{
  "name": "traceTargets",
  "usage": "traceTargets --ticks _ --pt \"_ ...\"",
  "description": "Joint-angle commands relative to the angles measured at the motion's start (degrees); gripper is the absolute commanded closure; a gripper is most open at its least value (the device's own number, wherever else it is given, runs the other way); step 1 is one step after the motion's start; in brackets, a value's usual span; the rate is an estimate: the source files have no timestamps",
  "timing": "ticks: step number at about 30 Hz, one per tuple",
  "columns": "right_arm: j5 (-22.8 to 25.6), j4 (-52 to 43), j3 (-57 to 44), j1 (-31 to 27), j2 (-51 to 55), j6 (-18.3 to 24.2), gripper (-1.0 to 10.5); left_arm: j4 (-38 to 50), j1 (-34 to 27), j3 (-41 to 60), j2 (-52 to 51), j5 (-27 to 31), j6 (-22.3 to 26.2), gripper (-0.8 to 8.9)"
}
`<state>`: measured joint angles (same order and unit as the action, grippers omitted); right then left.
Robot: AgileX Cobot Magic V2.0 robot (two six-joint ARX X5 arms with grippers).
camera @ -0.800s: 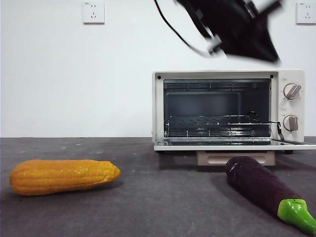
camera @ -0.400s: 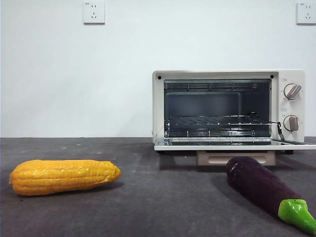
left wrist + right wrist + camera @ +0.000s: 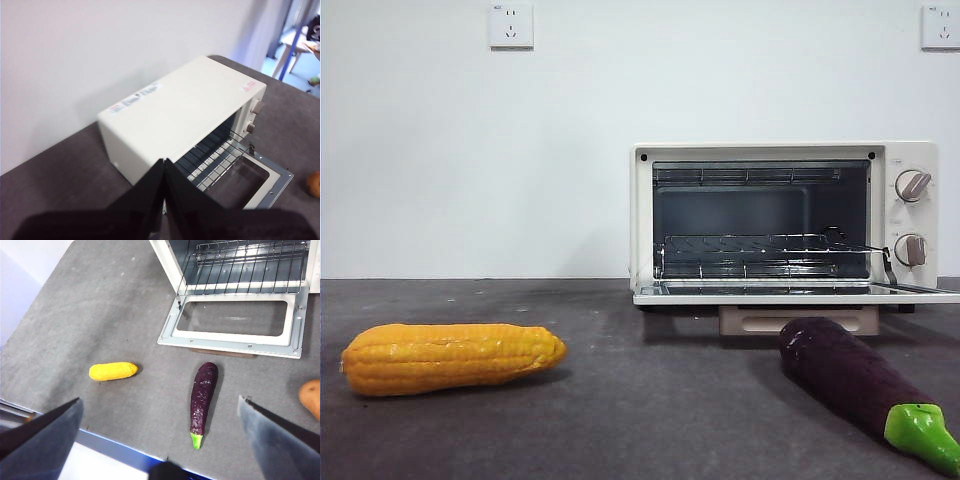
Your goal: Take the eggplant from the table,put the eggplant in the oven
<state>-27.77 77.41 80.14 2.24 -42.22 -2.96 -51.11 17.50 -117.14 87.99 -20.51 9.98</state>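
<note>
Your right gripper (image 3: 160, 412) hangs high over the table (image 3: 100, 305), jaws spread wide, above the untouched eggplant (image 3: 202, 395) lying before the open toaster oven (image 3: 782, 220). Next: descend and grasp. Your left gripper (image 3: 164, 167) is drawing up and away from the oven, closed.

oven (image 3: 785, 222) on table (image 3: 620, 400), back right, against wall, door (image 3: 790, 293) dropped flat toward front, wire rack (image 3: 760, 245) inside. eggplant (image 3: 850, 385) on table just before open door, apart from it, stem end (image 3: 920, 435) pointing away from oven. corn (image 3: 450, 357) on table well left of eggplant, lying crosswise. two wall sockets (image 3: 510, 25) high on wall behind. in right wrist view, round object (image 3: 311, 397) on table right of eggplant.
</note>
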Motion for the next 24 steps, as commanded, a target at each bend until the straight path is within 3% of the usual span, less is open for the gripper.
traceTargets --ticks 1,9,14,20,24 --pt "0.22 0.33 0.26 0.37 -0.09 0.46 3.8 -2.21 -3.06 0.46 -2.43 -4.31 0.92 8.2" --pt "0.37 0.5 0.26 1.16 -1.22 0.5 3.8 -5.46 -5.97 5.2 -11.98 -11.13 2.78 8.2" --pt "1.11 0.61 0.26 2.38 -2.45 0.66 3.8 -4.46 -6.01 20.09 -21.97 -11.47 4.11 8.2" --pt "2.08 0.72 0.26 4.33 -5.42 0.63 3.8 3.67 -6.95 41.77 -33.79 -11.69 3.37 8.2" --pt "2.86 1.2 0.2 5.99 -7.8 0.61 3.8 7.06 -7.43 52.81 -39.17 -15.19 2.27 8.2"
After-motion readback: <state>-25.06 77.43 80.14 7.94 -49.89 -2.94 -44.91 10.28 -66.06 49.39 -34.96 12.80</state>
